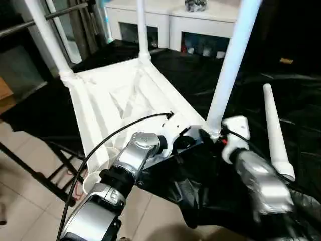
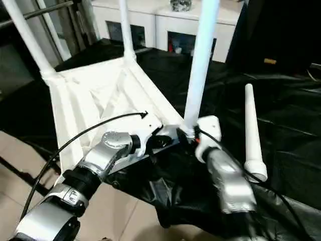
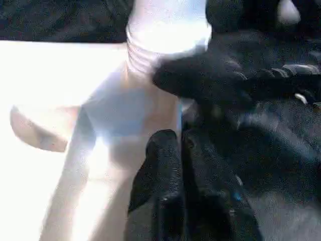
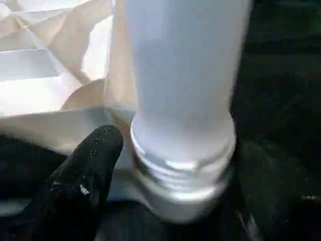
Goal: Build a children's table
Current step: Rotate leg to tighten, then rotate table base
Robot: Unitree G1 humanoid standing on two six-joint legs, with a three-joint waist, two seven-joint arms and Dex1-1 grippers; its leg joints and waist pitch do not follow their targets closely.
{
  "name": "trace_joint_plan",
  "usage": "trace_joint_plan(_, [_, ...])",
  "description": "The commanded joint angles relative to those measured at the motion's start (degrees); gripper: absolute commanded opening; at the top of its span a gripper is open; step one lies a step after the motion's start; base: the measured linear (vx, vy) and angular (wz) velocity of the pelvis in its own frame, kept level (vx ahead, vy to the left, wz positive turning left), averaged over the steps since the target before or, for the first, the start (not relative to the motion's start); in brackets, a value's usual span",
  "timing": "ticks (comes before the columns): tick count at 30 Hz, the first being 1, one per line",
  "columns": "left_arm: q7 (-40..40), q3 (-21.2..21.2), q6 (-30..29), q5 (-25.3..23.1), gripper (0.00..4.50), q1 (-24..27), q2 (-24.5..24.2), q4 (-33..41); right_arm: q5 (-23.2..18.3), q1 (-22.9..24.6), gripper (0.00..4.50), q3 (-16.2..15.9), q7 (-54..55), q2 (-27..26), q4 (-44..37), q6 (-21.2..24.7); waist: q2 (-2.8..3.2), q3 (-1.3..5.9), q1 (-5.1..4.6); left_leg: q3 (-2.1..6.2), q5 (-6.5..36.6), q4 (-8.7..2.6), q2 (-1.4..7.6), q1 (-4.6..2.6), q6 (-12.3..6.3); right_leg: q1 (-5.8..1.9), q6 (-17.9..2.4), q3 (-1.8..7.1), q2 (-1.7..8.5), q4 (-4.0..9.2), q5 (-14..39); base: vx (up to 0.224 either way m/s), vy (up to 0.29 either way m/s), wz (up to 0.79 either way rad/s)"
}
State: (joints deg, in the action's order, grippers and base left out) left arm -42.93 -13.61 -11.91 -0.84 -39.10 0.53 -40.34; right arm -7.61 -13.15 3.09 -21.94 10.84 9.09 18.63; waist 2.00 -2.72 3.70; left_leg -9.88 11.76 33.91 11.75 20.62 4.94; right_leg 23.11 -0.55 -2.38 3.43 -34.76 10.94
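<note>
In the left eye view the tabletop [image 1: 120, 100] lies upside down in the centre of the frame with three legs standing, and the spare leg [image 1: 275, 133] lies at the right on the black cloth [image 1: 296, 95]. In the right wrist view the near leg [image 4: 183, 80] shows threads above its socket, so it could tilt or cross-thread if the right gripper [image 4: 165, 175], half open around its base, turns it crooked. In the left wrist view the left gripper [image 3: 178, 150] presses beside that socket at the lower middle, its jaws' state unclear, and it could slip off.

Bright overhead light w/ glare on tabletop [image 1: 115, 100]; wrist views soft, leg [image 4: 185, 75] blurred, cloth [image 1: 301, 100] dim.
</note>
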Motion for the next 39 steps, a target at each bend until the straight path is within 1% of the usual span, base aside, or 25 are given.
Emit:
trace_joint_plan(1, [-0.42, 0.93, 0.86, 1.32, 0.76, -1.18, 0.10, 2.67, -2.97, 0.64, 3.79, 1.49, -2.22, 1.02, -4.63, 1.72, -1.58, 3.77, 0.27, 0.11, 4.09, -3.60, 1.01, 0.16, -4.97, -3.43, -11.59, 2.22, 3.87, 4.04, 4.95, 0.000, 0.000, 0.00])
trace_joint_plan(2, [-0.58, 1.03, 0.82, 1.44, 0.91, -0.82, -0.24, 3.54, -3.89, 1.15, 3.79, 2.11, -3.01, 1.60, -5.91, 2.10, -1.51, 3.79, 0.27, 0.29, 3.00, -3.61, 1.06, 0.44, -5.46, -3.72, -12.15, 2.19, 3.87, 3.56, 2.46, 0.000, 0.000, 0.00])
trace_joint_plan(4, [0.04, 1.07, 1.44, 0.98, 1.00, 0.56, -1.67, 6.17, -5.60, 2.74, 3.79, 2.44, -5.59, 3.41, -9.16, 3.36, -1.30, 3.79, 0.17, 0.21, 2.17, -3.40, 1.07, 0.42, -6.38, -3.63, -12.84, 2.17, 3.87, 3.44, -0.15, 0.000, 0.000, 0.00])
trace_joint_plan(5, [0.99, 1.79, 1.26, 0.74, 1.10, 2.50, -3.54, 10.25, -6.31, 4.73, 3.79, 0.91, -9.35, 6.13, -12.14, 4.76, -1.41, 3.68, 0.28, 0.22, 1.73, -3.33, 1.08, 0.61, -7.23, -3.89, -13.01, 2.16, 3.92, 3.35, -1.64, 0.000, 0.000, 0.00])
trace_joint_plan(8, [2.34, 2.85, 0.64, 0.35, 1.38, 3.79, -4.96, 13.12, -6.20, 6.27, 3.79, -0.74, -11.65, 8.24, -14.03, 6.04, -1.43, 3.61, 0.10, 0.22, 2.29, -3.29, 1.08, 0.66, -7.25, -3.95, -12.99, 2.04, 3.79, 3.36, -1.02, 0.000, 0.000, 0.00])
trace_joint_plan(9, [3.44, 3.72, -1.14, -0.44, 1.38, 4.84, -6.54, 15.91, -5.26, 6.75, 3.79, -2.03, -12.30, 9.16, -14.10, 6.85, -1.33, 3.56, 0.07, 0.05, 3.01, -3.25, 1.02, 0.46, -7.03, -3.64, -12.91, 2.05, 3.78, 3.62, 0.70, 0.000, 0.000, 0.00])
trace_joint_plan(10, [5.43, 5.46, -5.99, -2.53, 1.38, 7.30, -10.54, 22.62, -2.71, 6.46, 3.79, -4.44, -11.61, 9.63, -12.31, 8.44, -1.04, 3.63, 0.15, 0.28, 3.43, -3.37, 1.19, 0.39, -6.36, -3.65, -12.74, 1.90, 3.87, 3.41, 1.63, 0.000, 0.000, 0.00])
trace_joint_plan(11, [6.07, 6.09, -8.04, -3.28, 1.57, 8.31, -12.09, 25.44, -1.80, 6.20, 3.79, -5.24, -11.05, 9.63, -11.47, 9.13, -1.25, 3.32, -0.60, 0.28, 4.58, -3.71, 1.33, 0.42, -5.02, -3.50, -12.50, 1.82, 3.80, 3.67, 5.46, 0.000, 0.000, 0.00])
trace_joint_plan(12, [6.58, 6.80, -9.82, -3.96, 1.57, 9.30, -13.43, 28.10, -1.05, 5.81, 3.79, -5.84, -10.43, 9.37, -10.51, 9.59, -1.64, 3.23, -0.77, 0.10, 5.16, -3.62, 1.12, 0.33, -4.76, -3.28, -12.23, 1.87, 3.65, 4.01, 7.06, 0.000, 0.000, 0.00])
trace_joint_plan(13, [6.58, 6.80, -9.82, -3.96, 1.71, 9.30, -13.43, 28.10, -1.05, 5.81, 3.79, -5.84, -10.43, 9.37, -10.51, 9.59, -1.42, 3.19, -0.77, 0.13, 5.78, -3.64, 1.19, 0.15, -4.33, -3.16, -12.13, 1.91, 3.74, 4.04, 8.59, 0.000, 0.000, 0.00])
trace_joint_plan(15, [7.06, 8.37, -12.80, -5.56, 1.90, 11.42, -15.89, 33.22, -0.13, 4.55, 3.79, -6.89, -8.99, 8.15, -8.51, 10.12, -1.31, 2.90, -0.55, 0.00, 6.96, -3.76, 1.20, -0.12, -3.24, -2.71, -11.02, 2.09, 3.64, 4.60, 12.91, 0.000, 0.000, 0.00])
trace_joint_plan(16, [7.06, 8.37, -12.80, -5.56, 1.90, 11.42, -15.89, 33.22, -0.13, 4.55, 3.79, -6.89, -8.99, 8.15, -8.51, 10.12, -2.16, 3.05, -0.39, -0.02, 6.61, -3.74, 1.35, -0.22, -3.08, -2.73, -10.89, 2.08, 3.68, 4.39, 12.40, 0.000, 0.000, 0.00])
trace_joint_plan(17, [7.34, 9.86, -14.98, -7.93, 2.11, 13.49, -18.52, 36.97, 0.87, 2.72, 3.79, -7.67, -7.38, 6.73, -5.86, 10.11, -1.97, 3.10, -0.03, 0.19, 5.70, -3.89, 1.63, -0.32, -2.85, -2.53, -11.42, 2.10, 3.92, 3.75, 10.79, 0.000, 0.000, 0.00])
trace_joint_plan(18, [7.98, 11.04, -17.13, -9.98, 2.18, 15.37, -20.97, 40.09, 1.67, 1.09, 3.79, -8.35, -6.06, 5.73, -3.67, 10.03, -2.38, 2.86, -0.29, 0.04, 5.33, -4.02, 1.39, 0.09, -2.96, -2.58, -11.14, 2.11, 3.63, 3.91, 10.64, 0.000, 0.000, 0.00])
trace_joint_plan(19, [8.46, 11.72, -18.51, -11.26, 2.18, 16.56, -22.49, 42.00, 2.13, 0.07, 3.79, -8.74, -5.28, 5.20, -2.33, 9.95, -2.34, 2.90, -0.39, 0.28, 5.34, -4.12, 1.46, 0.31, -2.39, -2.77, -11.16, 1.97, 3.83, 3.49, 10.68, 0.000, 0.000, 0.00])
trace_joint_plan(20, [9.03, 12.28, -19.62, -12.38, 2.33, 17.59, -23.83, 43.44, 2.36, -0.86, 3.79, -8.94, -4.77, 4.74, -1.24, 10.00, -2.21, 2.68, -0.76, 0.31, 5.84, -4.27, 1.28, 0.40, -1.82, -2.68, -10.31, 1.90, 3.64, 3.86, 11.90, 0.000, 0.000, 0.00])
trace_joint_plan(21, [10.00, 12.30, -21.82, -12.69, 2.45, 18.42, -24.97, 45.16, 2.39, -1.51, 3.79, -9.12, -4.55, 4.55, -0.71, 10.36, -2.17, 2.78, -0.77, 0.20, 6.71, -4.09, 1.31, -0.27, -1.26, -2.30, -10.38, 2.06, 3.58, 3.94, 11.45, 0.000, 0.000, 0.00])
trace_joint_plan(22, [10.91, 12.22, -23.48, -13.72, 2.56, 19.16, -26.25, 46.24, 2.62, -2.20, 3.79, -9.37, -4.30, 4.35, -0.02, 10.44, -2.40, 2.87, -0.69, 0.13, 5.65, -3.97, 1.23, -0.29, -1.14, -2.45, -10.97, 2.20, 3.43, 3.54, 8.13, 0.000, 0.000, 0.00])
trace_joint_plan(24, [12.96, 12.32, -26.04, -16.61, 2.63, 20.59, -28.53, 47.11, 3.43, -3.54, 3.79, -10.06, -4.17, 4.07, 1.49, 10.08, -2.32, 3.01, -0.61, 0.20, 4.73, -3.90, 1.22, -0.25, -1.16, -2.54, -11.68, 2.07, 3.31, 2.95, 5.04, 0.000, 0.000, 0.00])
trace_joint_plan(28, [14.75, 12.28, -28.80, -20.37, 2.88, 21.87, -30.83, 47.78, 3.91, -5.01, 3.79, -10.01, -3.87, 3.72, 3.43, 9.64, -2.24, 3.00, -0.21, 0.08, 4.21, -3.80, 1.07, -0.28, -1.37, -2.62, -12.11, 2.19, 3.35, 2.99, 3.78, 0.000, 0.000, 0.00])
trace_joint_plan(34, [14.32, 10.55, -31.56, -20.04, 3.42, 22.70, -32.12, 46.89, 3.85, -5.10, 3.79, -10.01, -3.11, 3.51, 3.70, 10.00, -2.20, 3.10, -0.01, 0.12, 4.45, -3.71, 0.89, -0.16, -0.86, -2.78, -12.30, 2.22, 3.37, 2.84, 3.21, 0.000, 0.000, 0.00])
trace_joint_plan(36, [11.73, 9.21, -31.94, -18.11, 3.58, 23.26, -31.51, 46.34, 3.97, -4.99, 3.79, -9.98, -3.02, 3.23, 3.47, 10.23, -2.36, 3.12, 0.07, 0.12, 4.18, -3.70, 0.85, -0.10, -1.05, -2.79, -12.32, 2.23, 3.43, 2.82, 3.43, 0.000, 0.000, 0.00])
trace_joint_plan(37, [11.16, 9.00, -31.93, -17.74, 3.58, 23.36, -31.36, 46.26, 3.99, -4.99, 3.79, -9.98, -3.00, 3.18, 3.47, 10.24, -2.31, 3.13, 0.08, 0.11, 4.09, -3.70, 0.86, -0.08, -1.06, -2.77, -12.38, 2.24, 3.45, 2.81, 3.56, 0.000, 0.000, 0.00])
trace_joint_plan(38, [9.23, 8.17, -30.56, -16.33, 3.19, 23.56, -30.88, 45.62, 4.01, -5.11, 3.79, -10.03, -2.88, 2.94, 3.64, 10.24, -2.46, 3.17, 0.08, 0.07, 3.94, -3.66, 0.86, -0.10, -1.06, -2.75, -12.47, 2.24, 3.40, 2.82, 3.40, 0.000, 0.000, 0.00])
trace_joint_plan(39, [8.21, 7.56, -30.63, -15.86, 3.12, 23.58, -30.85, 45.31, 4.00, -5.28, 3.79, -10.07, -2.80, 2.76, 3.86, 10.19, -2.39, 3.15, 0.08, 0.08, 4.03, -3.70, 0.83, -0.09, -1.05, -2.72, -12.51, 2.23, 3.36, 2.79, 3.46, 0.000, 0.000, 0.00])
